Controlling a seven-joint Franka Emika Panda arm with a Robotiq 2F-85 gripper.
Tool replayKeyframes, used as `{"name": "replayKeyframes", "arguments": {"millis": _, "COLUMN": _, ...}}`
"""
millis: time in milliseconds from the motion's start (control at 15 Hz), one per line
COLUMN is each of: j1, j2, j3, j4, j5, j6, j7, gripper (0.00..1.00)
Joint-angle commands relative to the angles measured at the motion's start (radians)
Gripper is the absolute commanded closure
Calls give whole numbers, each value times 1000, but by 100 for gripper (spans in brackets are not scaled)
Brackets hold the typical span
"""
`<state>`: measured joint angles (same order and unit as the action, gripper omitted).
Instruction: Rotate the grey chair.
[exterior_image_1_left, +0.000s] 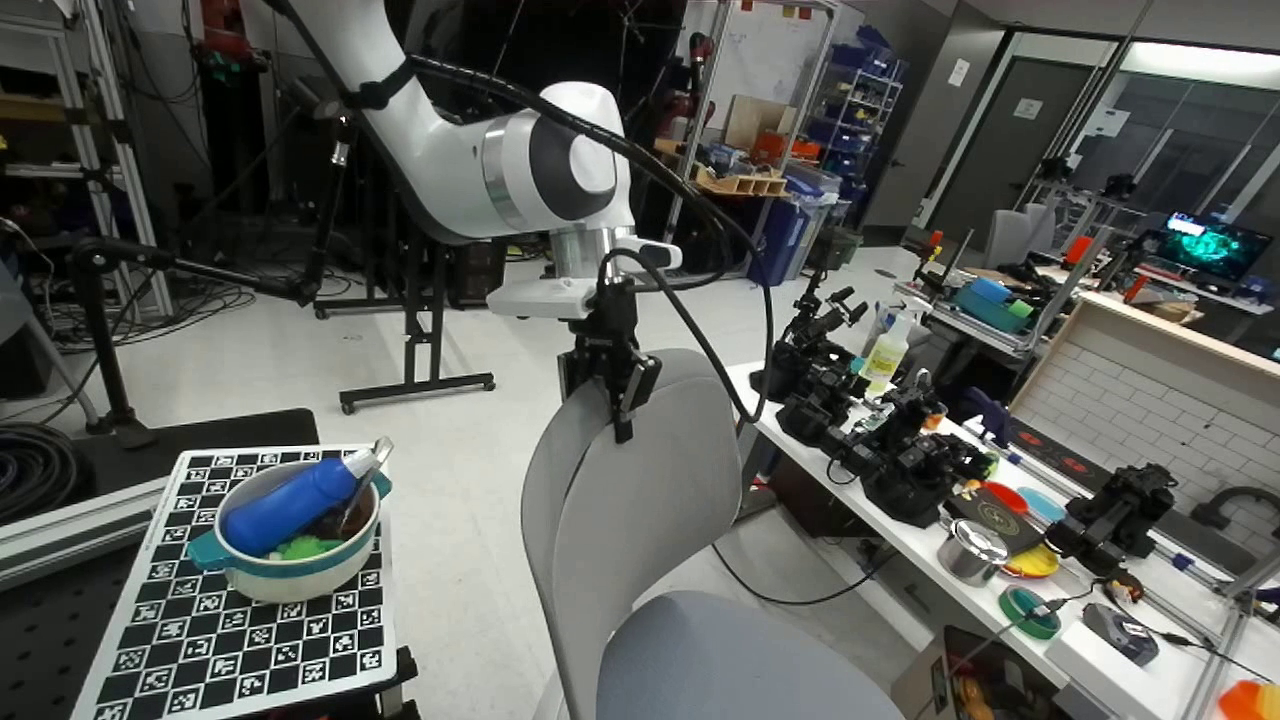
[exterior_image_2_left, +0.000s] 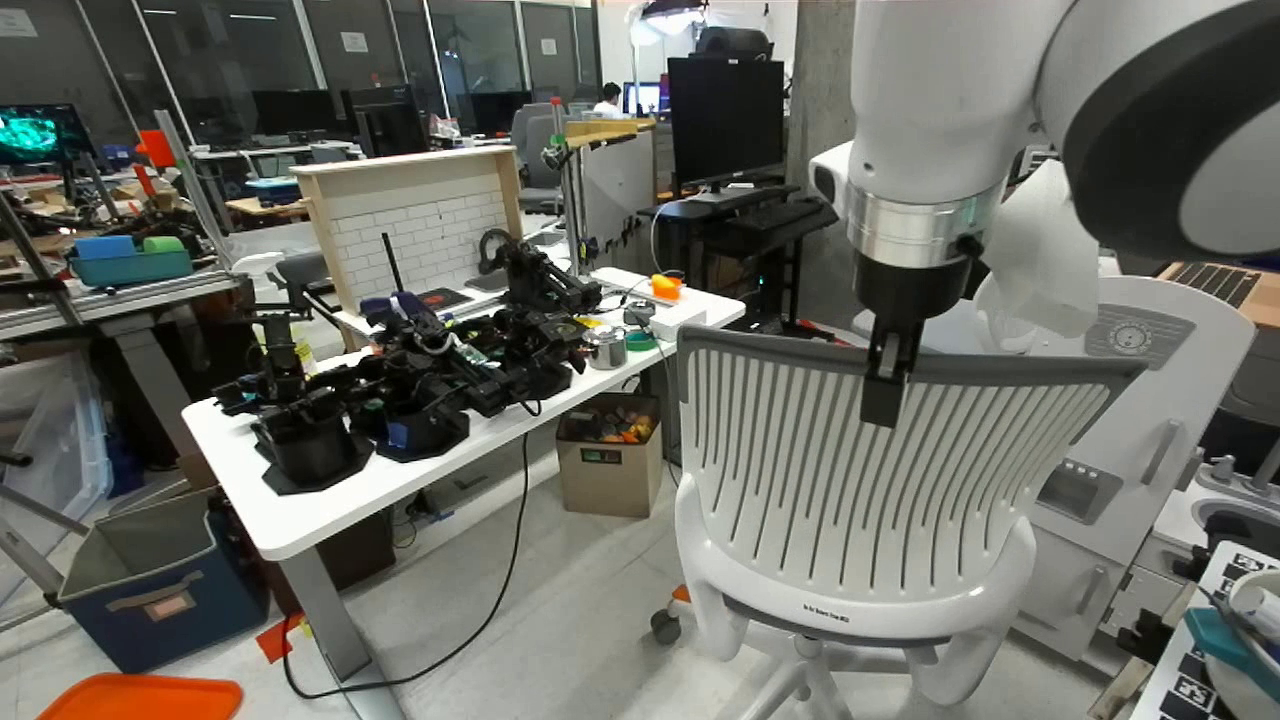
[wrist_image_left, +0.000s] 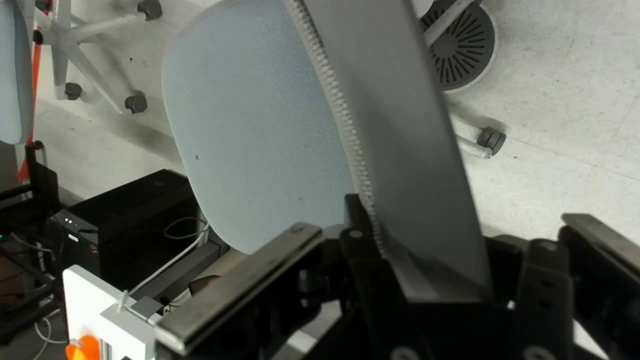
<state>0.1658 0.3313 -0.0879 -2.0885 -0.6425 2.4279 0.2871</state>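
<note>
The gripper (wrist_image_left: 452, 222) sits over the top of the grey chair (exterior_image_1_left: 650, 490); its jaws look clamped on the top edge of the backrest (exterior_image_2_left: 850, 480), one on the soft front and one on the back with the long slots; a big white arm (exterior_image_1_left: 450, 170) reaches down to it from above; the chair stands on the floor, and in the wrist view its padded seat (wrist_image_left: 255, 125) shows below the gripper; a dark wheel (exterior_image_2_left: 665, 628) shows at its base.

On one side of the chair, and apart from it, lies a black and white checked board (exterior_image_1_left: 320, 665); on the board is a pale pot (exterior_image_1_left: 300, 587) with a teal rim; a blue bottle (exterior_image_1_left: 290, 510) leans in the pot, next to something green (exterior_image_1_left: 305, 548).

On the other side is a white table (exterior_image_2_left: 300, 518); black jointed machines (exterior_image_1_left: 910, 470) stand on it, with a spray bottle (exterior_image_1_left: 885, 355) and a shiny metal pot (exterior_image_1_left: 972, 552); a tan box (exterior_image_2_left: 610, 480) of orange and yellow bits is on the floor by the table, and a blue bin (exterior_image_2_left: 110, 620) is there too.

Farther off, a screen (exterior_image_2_left: 35, 140) glows green in both exterior views; a person (exterior_image_2_left: 608, 105) is way at the back, too small to see well.
</note>
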Motion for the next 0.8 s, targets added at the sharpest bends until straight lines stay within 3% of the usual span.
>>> {"name": "replayKeyframes", "arguments": {"millis": 0, "j1": -58, "j2": -84, "j3": -31, "j4": -150, "j5": -80, "j6": 103, "j7": 0, "gripper": 95}}
{"name": "replayKeyframes", "arguments": {"millis": 400, "j1": -164, "j2": -116, "j3": -70, "j4": -238, "j5": -171, "j6": 253, "j7": -57, "gripper": 95}}
{"name": "replayKeyframes", "arguments": {"millis": 733, "j1": -218, "j2": -89, "j3": -98, "j4": -221, "j5": -201, "j6": 280, "j7": -100, "gripper": 95}}
